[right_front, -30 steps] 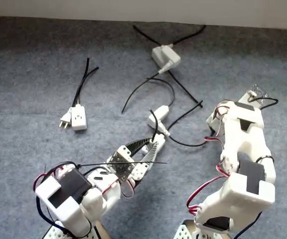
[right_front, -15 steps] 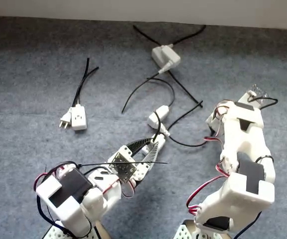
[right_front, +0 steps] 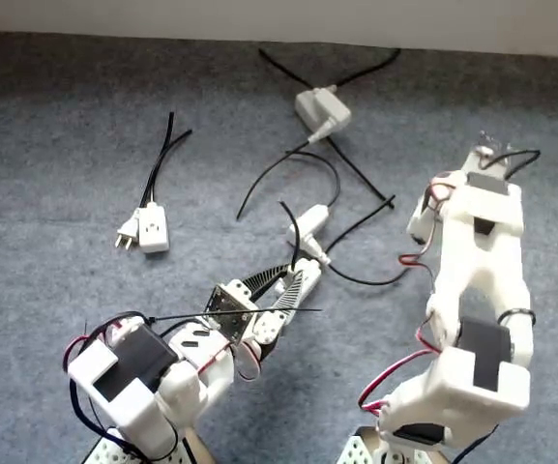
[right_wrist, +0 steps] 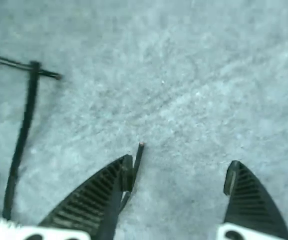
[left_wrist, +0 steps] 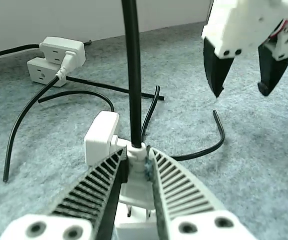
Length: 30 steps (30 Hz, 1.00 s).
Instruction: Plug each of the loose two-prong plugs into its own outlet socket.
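With the left hand (left_wrist: 138, 154) clamped on the plug (left_wrist: 134, 192) at lower centre and the right hand (right_wrist: 179, 165) apart, square the prongs to the socket (left_wrist: 101, 136) just beside, then push straight in.

No letters, numbers, labels or signs can be read in any view. The white plastic outlet block (right_front: 319, 109) and the white two-prong plug (left_wrist: 135, 190) show plain faces with nothing legible.
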Tool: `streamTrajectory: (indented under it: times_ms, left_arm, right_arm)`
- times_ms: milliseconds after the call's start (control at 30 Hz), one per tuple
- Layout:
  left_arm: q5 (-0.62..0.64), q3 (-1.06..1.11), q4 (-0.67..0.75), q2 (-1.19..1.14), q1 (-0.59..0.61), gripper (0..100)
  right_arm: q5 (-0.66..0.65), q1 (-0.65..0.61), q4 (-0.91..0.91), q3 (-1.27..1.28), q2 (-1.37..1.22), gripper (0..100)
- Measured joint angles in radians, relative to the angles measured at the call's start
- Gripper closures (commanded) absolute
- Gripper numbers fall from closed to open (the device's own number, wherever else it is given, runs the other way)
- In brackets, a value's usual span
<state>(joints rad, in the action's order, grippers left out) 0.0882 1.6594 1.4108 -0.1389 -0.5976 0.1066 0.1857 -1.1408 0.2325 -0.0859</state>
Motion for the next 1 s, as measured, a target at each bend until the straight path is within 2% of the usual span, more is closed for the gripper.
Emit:
streamTrajectory:
  times_ms: [67,133,200,233,367,433,600,667,800,933,1000]
  left_arm:
    - [0.0,0.0,0.0,0.0,0.0,99]
    - [0.0,0.0,0.0,0.0,0.0,99]
    - [0.0,0.0,0.0,0.0,0.0,99]
    - [0.0,0.0,0.0,0.0,0.0,99]
    - [0.0,0.0,0.0,0.0,0.0,99]
    - [0.0,0.0,0.0,0.0,0.0,99]
    - [0.0,0.0,0.0,0.0,0.0,99]
    - [0.0,0.0,0.0,0.0,0.0,99]
    - [0.0,0.0,0.0,0.0,0.0,99]
    - [0.0,0.0,0.0,0.0,0.0,99]
    - [0.0,0.0,0.0,0.0,0.0,99]
  right_arm:
    - [-0.126,-0.029,-0.083,-0.028,0.063,73.3]
    - [-0.229,-0.051,-0.163,-0.028,0.109,81.3]
    - [-0.287,-0.057,-0.201,0.005,0.14,90.2]
    - [-0.308,-0.057,-0.206,0.035,0.153,91.7]
    - [-0.43,-0.087,-0.193,0.192,0.203,92.7]
    - [-0.506,-0.083,-0.186,0.272,0.239,96.4]
    - [-0.798,-0.089,-0.16,0.442,0.388,99.0]
    - [-0.884,-0.083,-0.098,0.508,0.463,99.0]
    - [-0.925,-0.126,0.091,0.697,0.603,99.0]
    - [-0.922,-0.27,0.222,0.933,0.715,99.0]
    - [-0.881,-0.333,0.276,1.019,0.758,99.0]
